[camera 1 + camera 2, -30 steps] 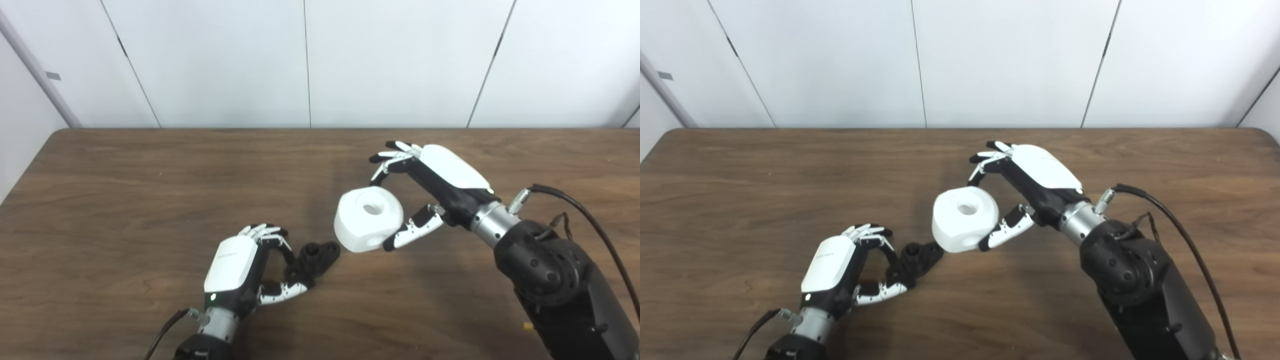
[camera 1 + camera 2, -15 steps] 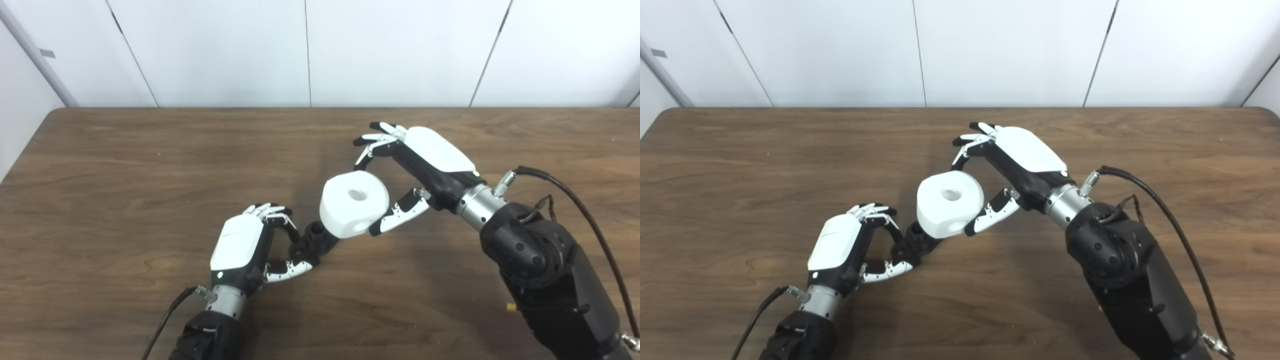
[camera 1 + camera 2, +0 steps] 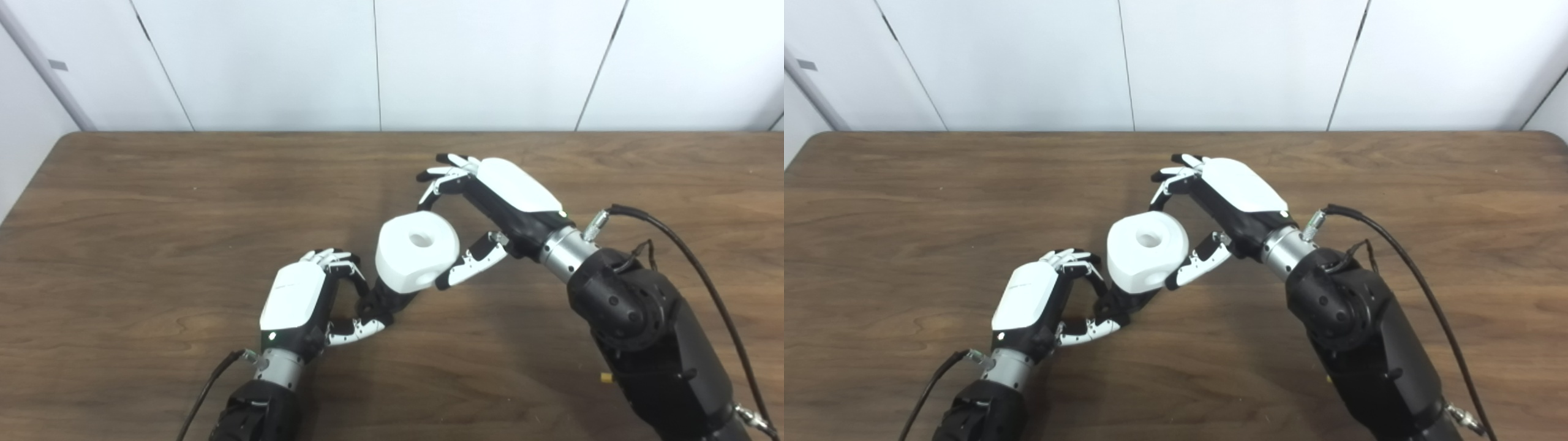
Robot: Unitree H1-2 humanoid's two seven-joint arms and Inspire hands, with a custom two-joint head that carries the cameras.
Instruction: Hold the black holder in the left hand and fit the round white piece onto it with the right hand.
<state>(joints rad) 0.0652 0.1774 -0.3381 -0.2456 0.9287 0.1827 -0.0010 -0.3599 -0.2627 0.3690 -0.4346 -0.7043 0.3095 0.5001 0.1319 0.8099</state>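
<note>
My left hand [image 3: 300, 300] is shut on the black holder [image 3: 381, 304], pinching its near end between fingers and thumb just above the table. The round white piece [image 3: 417, 252], a thick puck with a centre hole and a side hole, is held in my right hand [image 3: 490, 208], fingers at its far rim and thumb at its near right side. The white piece hangs directly over the holder and hides most of it; whether they touch I cannot tell. In the right eye view the piece [image 3: 1148, 251] covers the holder [image 3: 1118, 300] the same way.
The brown wooden table [image 3: 153, 202] spreads wide to the left and behind both hands. A white panelled wall [image 3: 367, 61] rises past its far edge. A black cable [image 3: 692, 257] loops off my right forearm.
My right hand carried the white piece left and down until it sits over the holder. My left hand held the holder nearly still. The camera also tipped downward early on.
</note>
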